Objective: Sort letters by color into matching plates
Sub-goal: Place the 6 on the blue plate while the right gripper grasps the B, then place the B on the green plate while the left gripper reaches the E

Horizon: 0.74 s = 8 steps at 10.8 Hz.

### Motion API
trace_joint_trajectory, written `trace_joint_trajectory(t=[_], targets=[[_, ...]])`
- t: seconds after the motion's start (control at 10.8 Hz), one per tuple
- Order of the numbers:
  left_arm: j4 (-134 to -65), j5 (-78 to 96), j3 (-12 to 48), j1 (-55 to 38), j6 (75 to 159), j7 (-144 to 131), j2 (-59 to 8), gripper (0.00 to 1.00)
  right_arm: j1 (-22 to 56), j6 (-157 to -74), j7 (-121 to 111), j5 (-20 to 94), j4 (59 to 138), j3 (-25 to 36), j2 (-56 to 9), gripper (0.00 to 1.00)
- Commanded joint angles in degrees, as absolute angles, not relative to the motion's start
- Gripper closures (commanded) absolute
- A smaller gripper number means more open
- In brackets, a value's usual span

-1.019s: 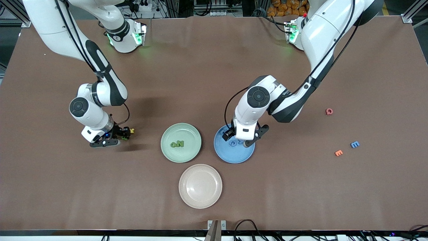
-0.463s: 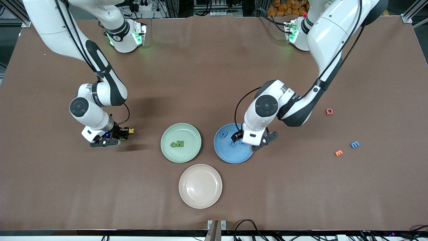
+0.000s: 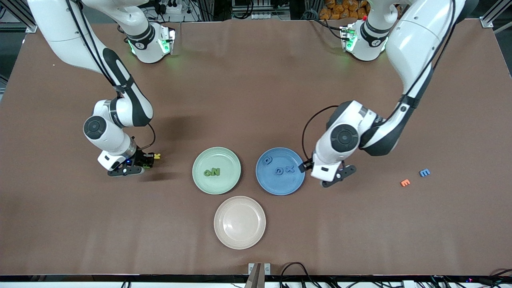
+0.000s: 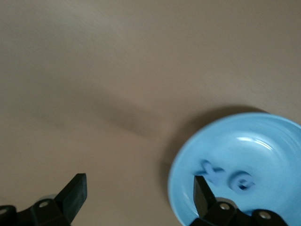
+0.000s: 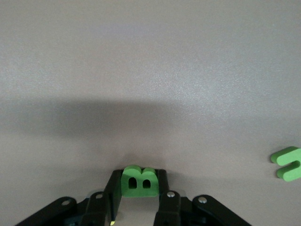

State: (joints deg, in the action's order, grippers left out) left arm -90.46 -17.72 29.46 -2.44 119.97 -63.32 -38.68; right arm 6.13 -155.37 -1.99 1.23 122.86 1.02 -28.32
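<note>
Swinging off the blue plate (image 3: 280,171), my left fingers (image 3: 325,176) are spread empty; my right fingers (image 5: 137,197) are clamping a green letter (image 5: 139,181), mint plate (image 3: 216,170) lying center-frame.

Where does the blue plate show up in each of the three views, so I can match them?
Front view: the blue plate sits mid-table beside the green plate, nearer the left arm's end.
Left wrist view: the blue plate fills the lower right corner, next to one finger of the open left gripper.
Right wrist view: not in it.
Shared landmark: the blue X letter lying in the plate.
</note>
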Motion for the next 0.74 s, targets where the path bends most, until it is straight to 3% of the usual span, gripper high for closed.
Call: trace_joint_trajectory(t=[0.0,0.28,0.65], targets=[[-97.7,-19.2,29.6,3.4,119.7,-55.8,-32.7,0.0,5.4,-155.6,-2.2,0.5,123.4,0.2,-27.3,0.73],[-101.7,-19.6,29.9,10.2,120.1,-44.9,-30.6,0.0,6.7,-148.3,-0.2,1.1,120.1,0.2,-25.7,0.75],[-104.7,-19.6,30.0,16.7,120.6,-32.8,-28.5,0.0,12.6,-147.7,15.8,1.1,116.0,0.1,-26.4,0.75]])
